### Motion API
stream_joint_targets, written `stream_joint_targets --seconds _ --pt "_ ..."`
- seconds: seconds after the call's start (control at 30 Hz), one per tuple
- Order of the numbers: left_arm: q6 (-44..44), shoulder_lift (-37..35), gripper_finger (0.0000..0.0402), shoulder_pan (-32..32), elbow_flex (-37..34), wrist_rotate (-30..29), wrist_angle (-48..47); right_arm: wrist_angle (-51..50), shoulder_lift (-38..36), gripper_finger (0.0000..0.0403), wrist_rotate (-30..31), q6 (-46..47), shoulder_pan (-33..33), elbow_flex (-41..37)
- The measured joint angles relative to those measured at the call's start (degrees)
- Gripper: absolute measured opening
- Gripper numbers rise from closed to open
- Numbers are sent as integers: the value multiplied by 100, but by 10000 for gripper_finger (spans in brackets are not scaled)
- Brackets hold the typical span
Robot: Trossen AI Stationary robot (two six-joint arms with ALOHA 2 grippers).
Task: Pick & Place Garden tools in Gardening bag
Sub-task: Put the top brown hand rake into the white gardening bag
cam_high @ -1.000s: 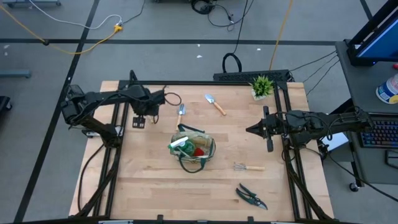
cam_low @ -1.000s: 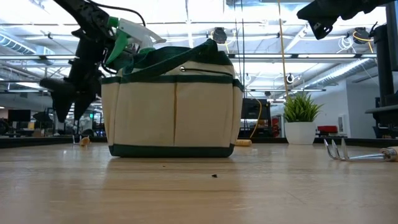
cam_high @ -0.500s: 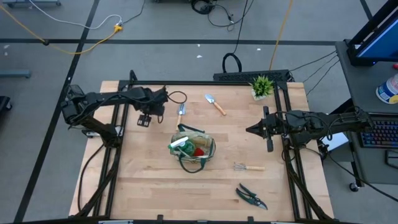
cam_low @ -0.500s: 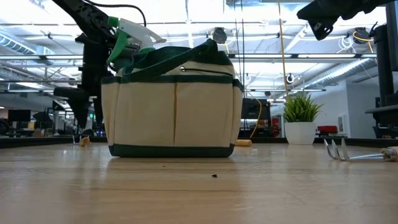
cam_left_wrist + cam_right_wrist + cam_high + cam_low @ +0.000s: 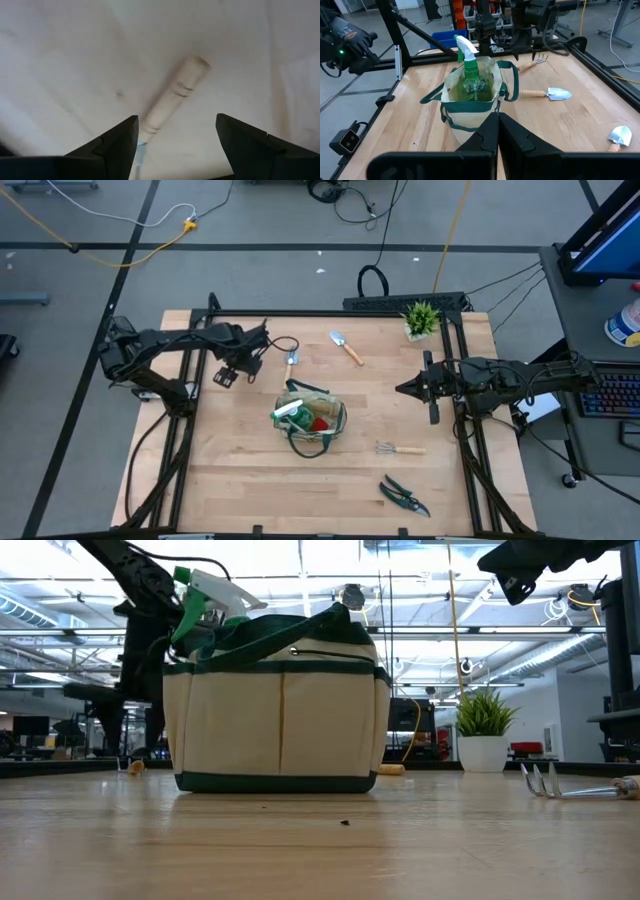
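Observation:
The khaki gardening bag (image 5: 312, 420) stands mid-table and holds a green-and-white spray bottle (image 5: 466, 55) and a red item (image 5: 320, 423). My left gripper (image 5: 175, 120) is open above a wooden-handled tool (image 5: 172, 97), its fingers on either side of the handle and apart from it. In the right wrist view that tool shows as a small fork (image 5: 534, 61) lying on the table under the left arm. My left gripper (image 5: 255, 352) is at the table's far left. My right gripper (image 5: 402, 389) is shut and empty, held above the table to the right of the bag.
On the table lie a trowel (image 5: 291, 360) just beyond the bag, a second trowel (image 5: 346, 346) farther back, a small rake (image 5: 400, 448) and dark shears (image 5: 403, 495) near the front right. A potted plant (image 5: 421, 318) stands at the far right corner.
My left gripper has moved a little toward the table's right edge, toward the tools beyond the bag, and has turned somewhat. The bag and the tools lie as before.

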Motion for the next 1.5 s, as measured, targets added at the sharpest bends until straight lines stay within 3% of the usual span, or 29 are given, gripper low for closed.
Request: stream_joint_targets --seconds 0.27,0.63,0.77,1.2,1.5 --pt "-203 0 273 1 -468 -46 882 -6 0 0 159 1 0 0" --pt "138 -24 270 90 -964 -219 1187 -1 2 0 166 149 -2 0" --pt "147 -22 237 90 -981 -218 1300 14 0 0 166 150 -2 0" --pt "147 -11 67 94 -991 -216 1379 18 0 0 168 152 -2 0" --pt "-289 1 61 28 -967 -493 1495 22 1 0 172 152 -2 0"
